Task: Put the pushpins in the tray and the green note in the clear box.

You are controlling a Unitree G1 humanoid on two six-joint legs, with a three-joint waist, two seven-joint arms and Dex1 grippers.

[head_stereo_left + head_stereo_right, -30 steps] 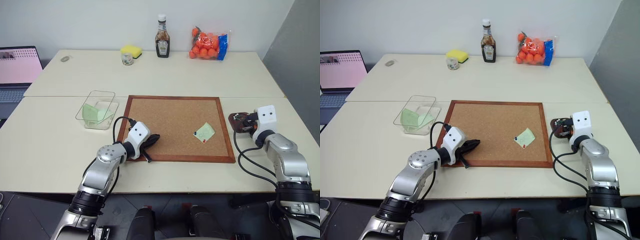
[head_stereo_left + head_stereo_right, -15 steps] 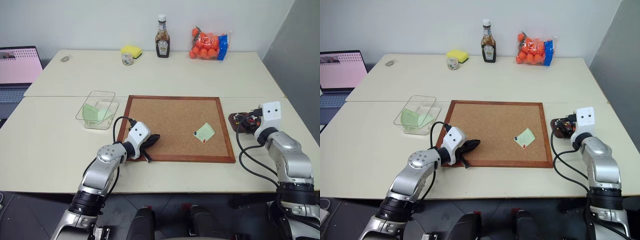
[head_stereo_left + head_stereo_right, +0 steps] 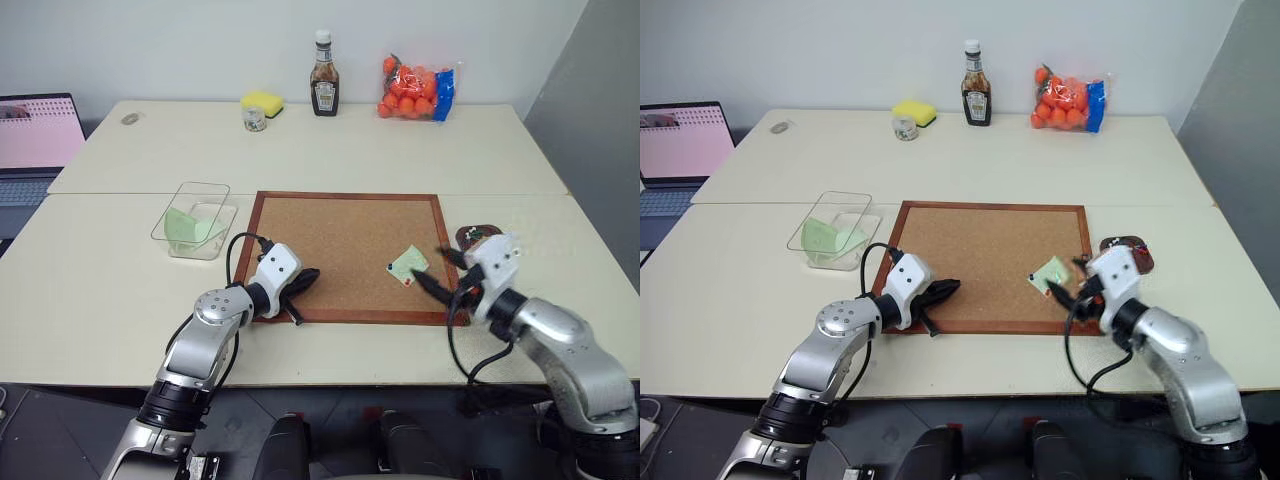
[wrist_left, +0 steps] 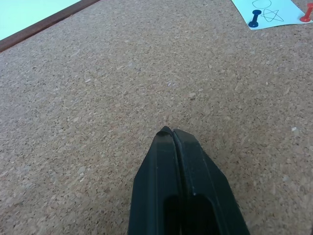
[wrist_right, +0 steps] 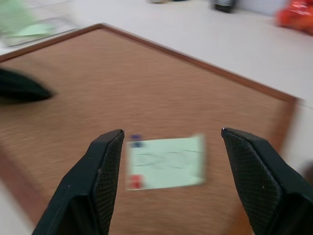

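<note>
The clear box (image 3: 196,217) sits left of centre in the head view, on the table (image 3: 120,280) just beside the corkboard's (image 3: 350,250) left edge; a mint-green paper (image 3: 183,224) lies inside it. The tray (image 3: 474,238), a dark brown dish, stands just off the board's right edge, right of centre and partly hidden behind the right gripper (image 3: 441,271); what it holds cannot be made out. The green note (image 3: 410,263) lies on the board's right part, with the pushpins, one dark (image 4: 254,23) and one red (image 4: 305,16), on its near edge. The right gripper hangs over the board's lower right, its fingers (image 5: 103,169) spread wide on either side of the note, holding nothing. The left gripper (image 3: 300,283) rests at the board's lower left, fingers pressed together, empty.
</note>
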